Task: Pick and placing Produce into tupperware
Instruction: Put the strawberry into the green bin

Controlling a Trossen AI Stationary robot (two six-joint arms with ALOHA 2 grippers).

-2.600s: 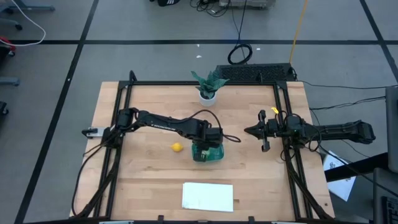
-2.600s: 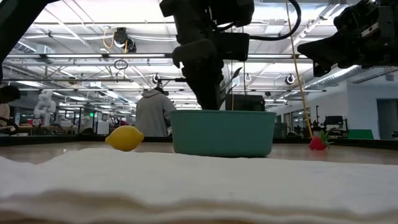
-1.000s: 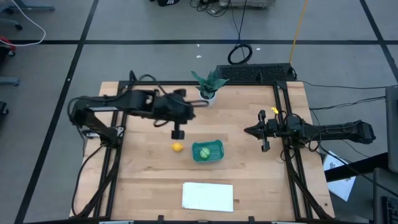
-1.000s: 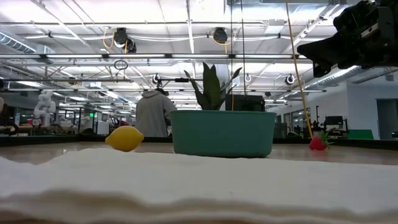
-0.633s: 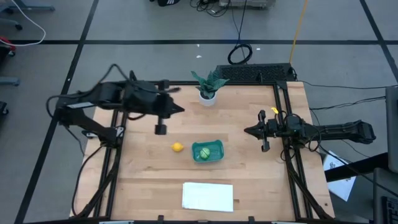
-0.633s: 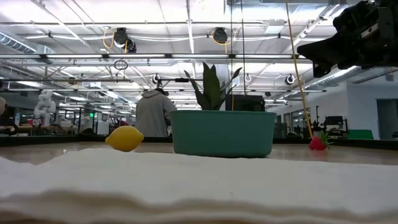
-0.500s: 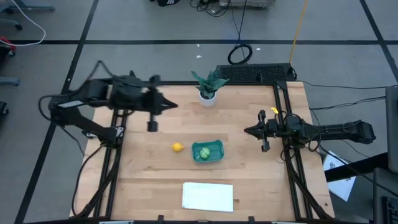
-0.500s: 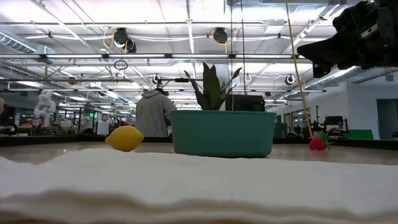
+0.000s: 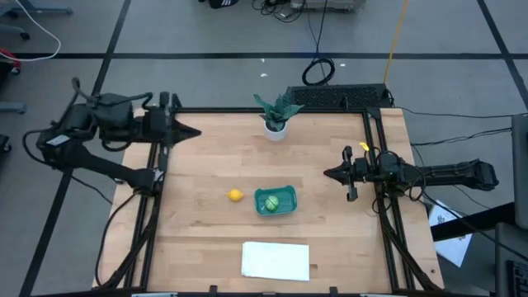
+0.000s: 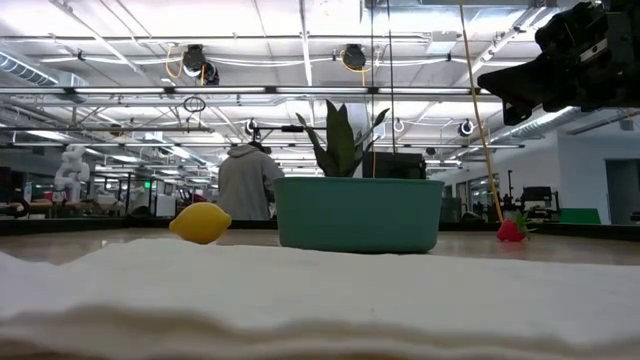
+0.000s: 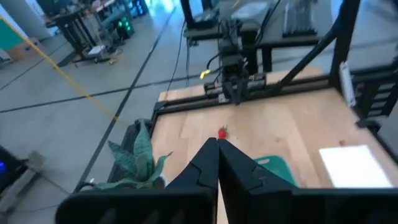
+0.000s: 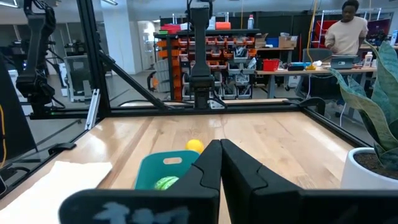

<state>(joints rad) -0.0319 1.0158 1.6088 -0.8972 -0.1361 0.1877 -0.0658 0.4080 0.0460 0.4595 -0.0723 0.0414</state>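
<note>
Nearest the low camera lies the white sheet (image 9: 275,260), flat at the front edge of the worktop (image 9: 198,239). Behind it sits the teal tub (image 9: 275,200), with the green piece (image 9: 271,203) already resting inside. The lemon (image 9: 235,195) lies on the bare wood just beside the tub, on the left arm's side, and the small red piece (image 11: 222,132) lies farther off, toward the right arm's side, near the right gripper (image 9: 330,174). At the back edge stands the potted plant (image 9: 275,115), and a person shows in the room beyond. The left gripper (image 9: 191,131) hovers at the back left corner, well apart from everything; its jaws are pressed together with nothing between them. The right gripper hangs over its own side of the worktop, jaws likewise closed and empty. Both loose pieces look like light, hard plastic toys with smooth skins, so they should lift easily but may roll or squirt out of a careless pinch. The lemon is best taken across its narrow middle, jaws squarely on either side, not over its tapered ends. The red piece is smaller and seems less regular, so a low, centred grip suits it, and the right arm looks better placed for it. The tub is light with low walls and could slide if bumped.
</note>
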